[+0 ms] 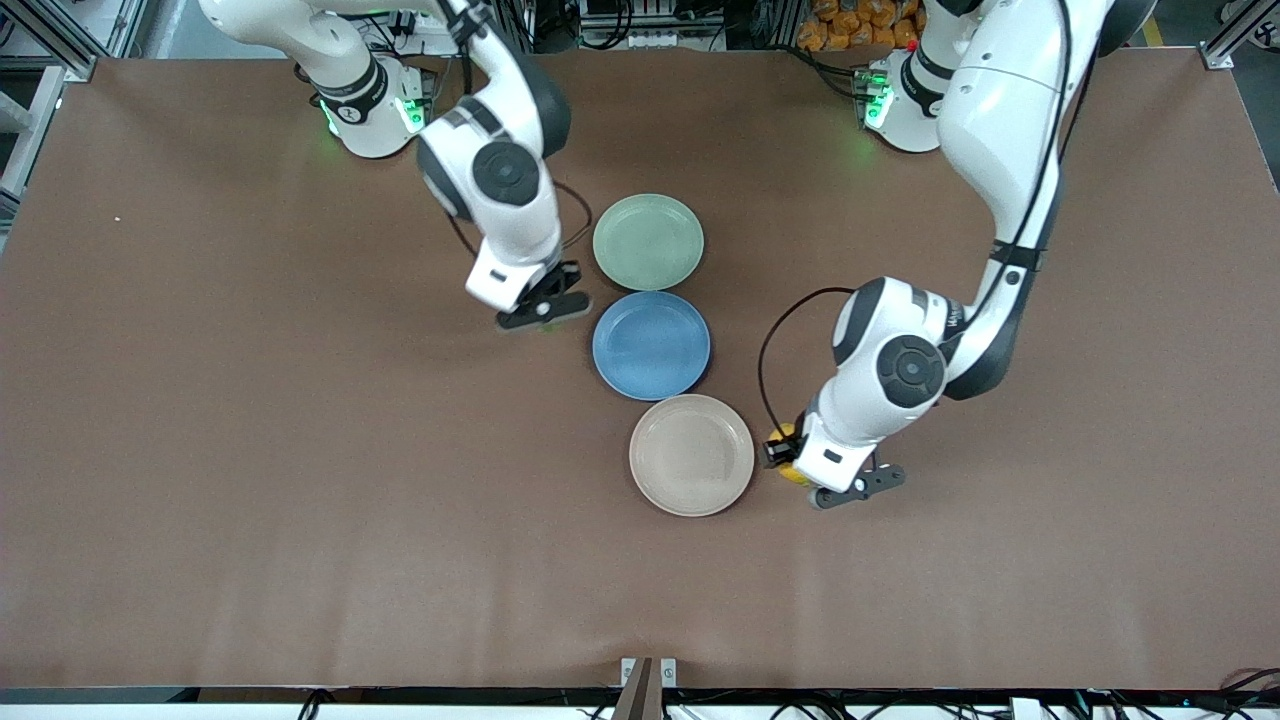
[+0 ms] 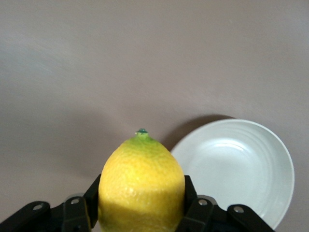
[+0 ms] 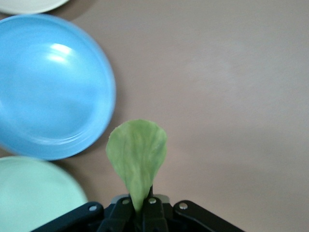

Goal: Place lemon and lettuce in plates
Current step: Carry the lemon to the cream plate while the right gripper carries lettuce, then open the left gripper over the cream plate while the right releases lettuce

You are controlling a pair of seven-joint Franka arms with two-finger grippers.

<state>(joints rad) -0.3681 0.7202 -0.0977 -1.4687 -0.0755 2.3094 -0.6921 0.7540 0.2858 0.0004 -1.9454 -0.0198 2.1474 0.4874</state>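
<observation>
My left gripper (image 1: 791,457) is shut on the yellow lemon (image 1: 794,474), which it holds over the table just beside the beige plate (image 1: 691,455), toward the left arm's end. The left wrist view shows the lemon (image 2: 141,183) between the fingers (image 2: 194,208) and the beige plate (image 2: 241,169) close by. My right gripper (image 1: 545,312) is shut on the green lettuce leaf (image 3: 137,152), over the table beside the blue plate and the mint green plate (image 1: 648,241), toward the right arm's end. The front view mostly hides the lettuce.
A blue plate (image 1: 651,344) lies between the mint green plate and the beige plate, the three in a row down the table's middle. The right wrist view shows the blue plate (image 3: 48,87) and the mint plate's rim (image 3: 34,198).
</observation>
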